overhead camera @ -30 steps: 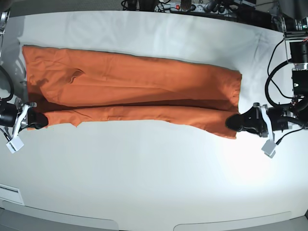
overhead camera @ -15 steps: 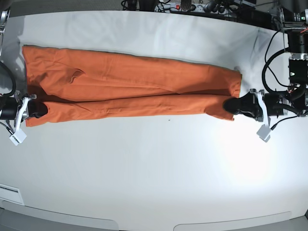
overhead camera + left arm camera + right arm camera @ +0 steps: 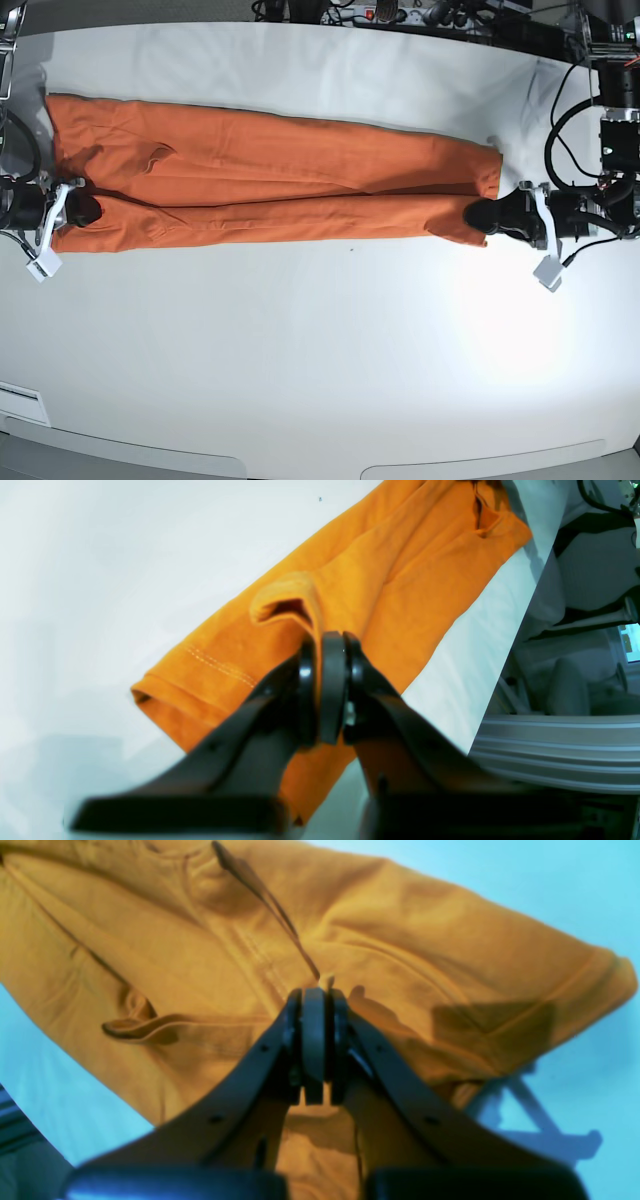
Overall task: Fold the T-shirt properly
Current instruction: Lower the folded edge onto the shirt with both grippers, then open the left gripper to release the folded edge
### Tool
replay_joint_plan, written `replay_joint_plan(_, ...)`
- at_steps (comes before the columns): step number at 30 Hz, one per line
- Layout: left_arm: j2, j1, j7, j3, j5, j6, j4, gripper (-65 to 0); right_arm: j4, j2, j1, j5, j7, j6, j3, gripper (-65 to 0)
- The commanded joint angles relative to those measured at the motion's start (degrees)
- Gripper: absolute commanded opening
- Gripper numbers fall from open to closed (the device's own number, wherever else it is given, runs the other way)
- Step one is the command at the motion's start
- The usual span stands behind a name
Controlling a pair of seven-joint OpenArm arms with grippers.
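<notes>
The orange T-shirt (image 3: 280, 180) lies stretched as a long band across the far half of the white table, its near long edge folded up over the body. My left gripper (image 3: 484, 216) is at the shirt's right end, shut on the hem edge of the T-shirt (image 3: 280, 645); in the left wrist view the gripper (image 3: 327, 655) pinches a raised fold. My right gripper (image 3: 84, 210) is at the shirt's left end, shut on the T-shirt (image 3: 200, 965) beside the neckline; it shows in the right wrist view (image 3: 315, 1000).
The white table (image 3: 320, 350) runs wide in front of the shirt. Cables and equipment (image 3: 400, 15) line the far edge. A camera mount and cables (image 3: 615, 120) stand at the far right. The table's edge (image 3: 500, 630) shows beside the shirt.
Both grippers have carried the shirt's near edge farther away over the body, narrowing the band. The folded flap now lies flatter on the body.
</notes>
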Motion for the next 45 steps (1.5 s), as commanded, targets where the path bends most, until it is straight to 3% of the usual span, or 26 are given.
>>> replay_joint_plan(1, -1.2, -1.2, 0.0, -0.5, -1.4, -0.5, 0.9, -45.3, 0.7, 1.6, 1.1, 1.2, 0.9, 0.1, 0.7, -65.0)
replay_joint_plan(3, -1.2, -1.3, 0.0, -0.5, -1.4, 0.3, 0.9, -29.5, 0.7, 1.6, 1.1, 1.2, 0.8, 0.1, 0.7, -50.1)
replay_joint_plan(4, -1.3, -1.3, 0.0, -0.5, -1.4, 2.4, 0.9, -26.0, 0.7, 1.6, 1.1, 1.2, 0.2, 0.1, 0.7, -40.7)
replay_joint_plan(6, -1.9, -1.3, 0.0, -0.5, -1.4, 5.4, 0.9, -25.3, 0.8, 1.6, 1.5, 1.5, -1.6, 0.1, 0.7, -27.2)
replay_joint_plan(7, -2.4, -1.3, 0.0, -0.5, -1.4, 5.7, 0.9, -25.3, 0.8, 1.7, 1.9, 2.0, -2.7, 0.1, 0.7, -26.0)
replay_joint_plan(9, -3.7, -1.3, 0.0, -0.5, -1.4, 5.7, 0.9, -25.3, 0.9, 2.3, 3.0, 6.3, -5.4, 0.1, 0.7, -26.0)
replay_joint_plan(12, -6.1, -1.7, 0.0, -0.5, -1.4, 5.7, 0.9, -25.3, 0.9, 4.6, 4.6, 17.7, -7.2, 0.1, 0.7, -26.3)
replay_joint_plan(15, -8.3, -2.1, 0.0, -0.5, -1.4, 5.3, 0.9, -25.3, 0.9, 6.0, 5.5, 18.9, -10.1, 0.1, 1.9, -30.7)
replay_joint_plan(18, -9.4, -2.1, 0.0, -0.5, -1.4, 3.1, 0.9, -25.3, 1.0, 5.4, 5.2, 18.9, -11.0, 0.1, 3.5, -41.9)
replay_joint_plan(21, -9.4, -2.0, 0.0, -0.5, -1.4, 3.1, 0.9, -25.3, 1.0, 4.4, 3.1, 18.9, -11.0, 0.1, 3.6, -65.0)
replay_joint_plan(26, -9.4, -2.1, 0.0, -0.5, -1.4, 2.6, 0.9, -25.3, 1.0, 0.9, -1.4, 18.9, -10.8, 0.1, 3.6, -65.0)
replay_joint_plan(28, -9.4, -2.1, 0.0, -0.5, -1.4, 2.6, 0.9, -25.3, 1.0, -1.0, -2.9, 18.9, -7.8, 0.1, 3.6, -65.0)
replay_joint_plan(35, -9.4, -2.0, 0.0, -0.5, -0.6, 1.6, 0.9, -25.3, 1.0, -6.1, -5.2, -7.6, 8.3, 0.1, 3.6, -65.0)
replay_joint_plan(40, -8.8, -1.1, 0.0, -0.5, 1.4, 1.8, 0.9, -25.3, 1.0, -8.2, -5.9, -12.9, 9.3, 0.1, 3.6, -65.0)
replay_joint_plan(45, -5.2, -0.1, -4.3, -0.5, 14.2, 6.4, 0.8, -25.3, 1.0, -9.2, -6.3, -15.5, 10.5, 0.1, 3.6, -65.0)
